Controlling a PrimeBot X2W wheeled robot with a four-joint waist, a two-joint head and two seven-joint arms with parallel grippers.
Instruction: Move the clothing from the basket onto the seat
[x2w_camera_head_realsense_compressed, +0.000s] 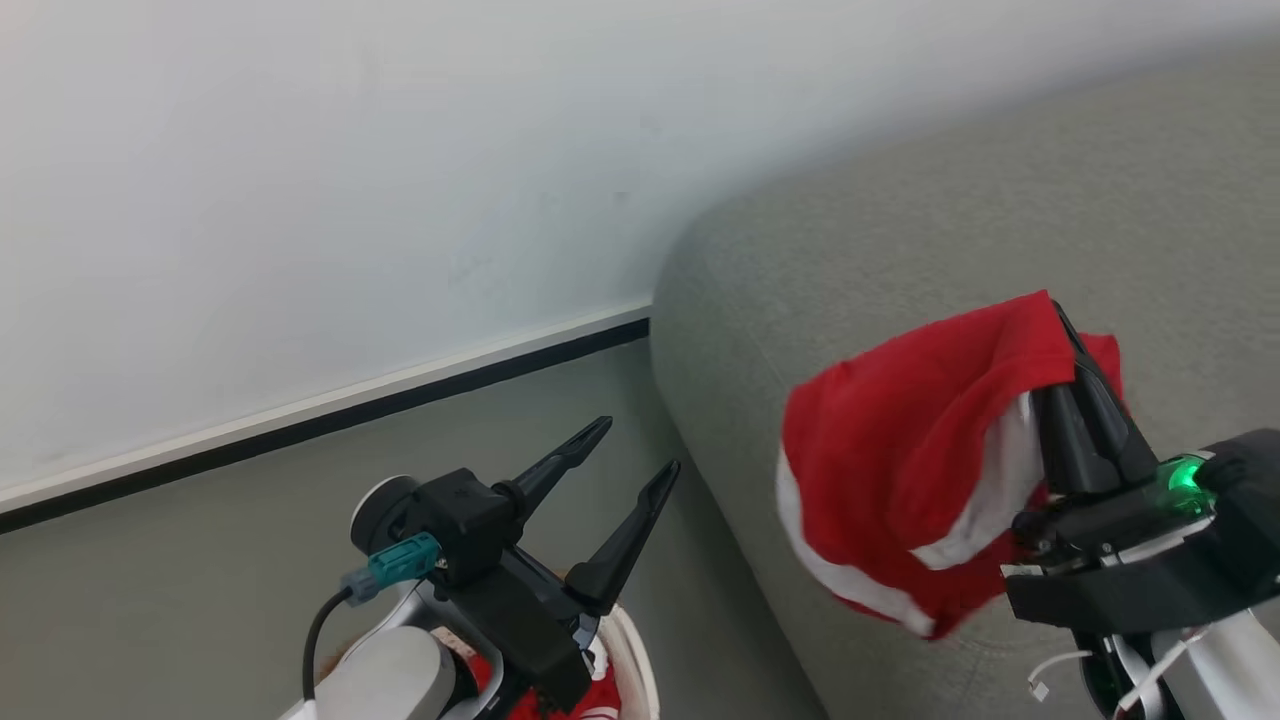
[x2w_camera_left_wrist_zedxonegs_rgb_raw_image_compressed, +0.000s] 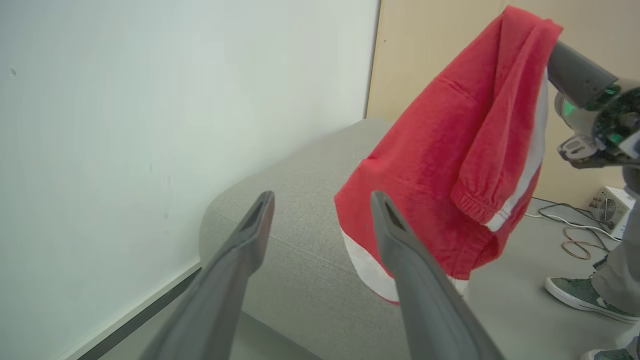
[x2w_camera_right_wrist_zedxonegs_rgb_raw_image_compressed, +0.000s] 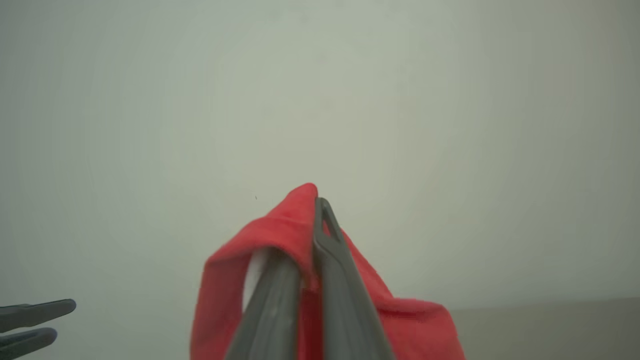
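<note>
One piece of clothing hung pinched in the right hand at the edge of the seat. It probably needed carrying farther in before release. The left hand gaped empty.

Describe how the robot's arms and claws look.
The left claw and right claw each have two long, tapered black fingers on blocky black bodies. The left carries a teal connector with a black cable; its forearm is pale grey. A green light glows at the right wrist.

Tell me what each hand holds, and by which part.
The right hand pinches the red garment by a bunched fold at its top; the rest hangs above the seat. The left hand is open, empty.
</note>
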